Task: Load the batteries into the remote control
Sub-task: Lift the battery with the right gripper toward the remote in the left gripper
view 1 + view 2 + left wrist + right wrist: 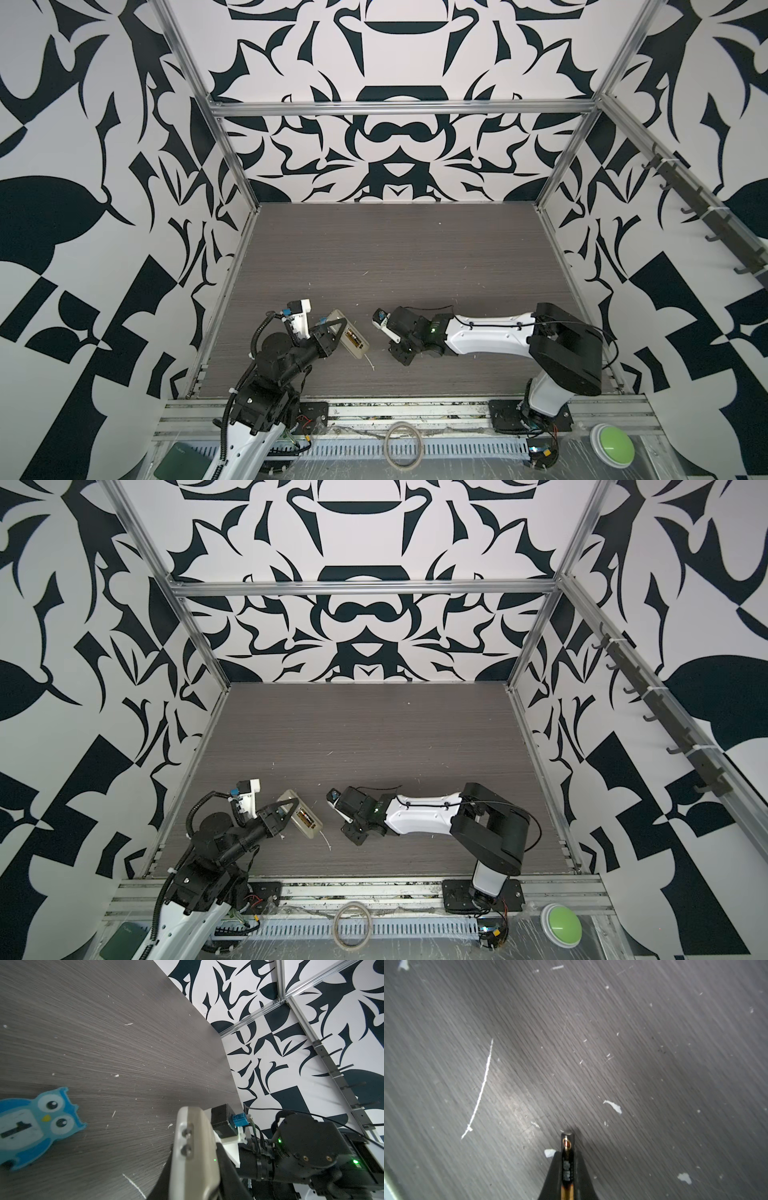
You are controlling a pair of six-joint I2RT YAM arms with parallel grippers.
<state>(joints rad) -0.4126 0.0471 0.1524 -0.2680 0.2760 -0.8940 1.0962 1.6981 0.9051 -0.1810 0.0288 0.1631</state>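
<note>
In both top views the left gripper (338,330) is clamped on the remote control (356,344). The remote's back faces up and its bay is open, with a loaded battery (352,336) lying inside just past the jaws. The right arm (482,332) reaches in from the opposite side, its wrist near the remote but apart from it. Beyond both, the grey wood-grain table (415,257) lies bare to its far edge. An aluminium frame (399,109) and black-and-white patterned walls (83,208) fence it in.

In the left wrist view the jaws pinch the remote edge-on, and no lettering shows on it. Off to one side of the jaws a blue owl toy (41,1124) lies flat, marked "1".

In the right wrist view the right gripper (568,1159) is closed narrowly on the second battery (568,1148). Its tip pokes out past the jaws, close to the table; whether it touches, I cannot tell. Its print is too blurred to read. A white thread (481,1088) lies well to one side, with open table ahead.
</note>
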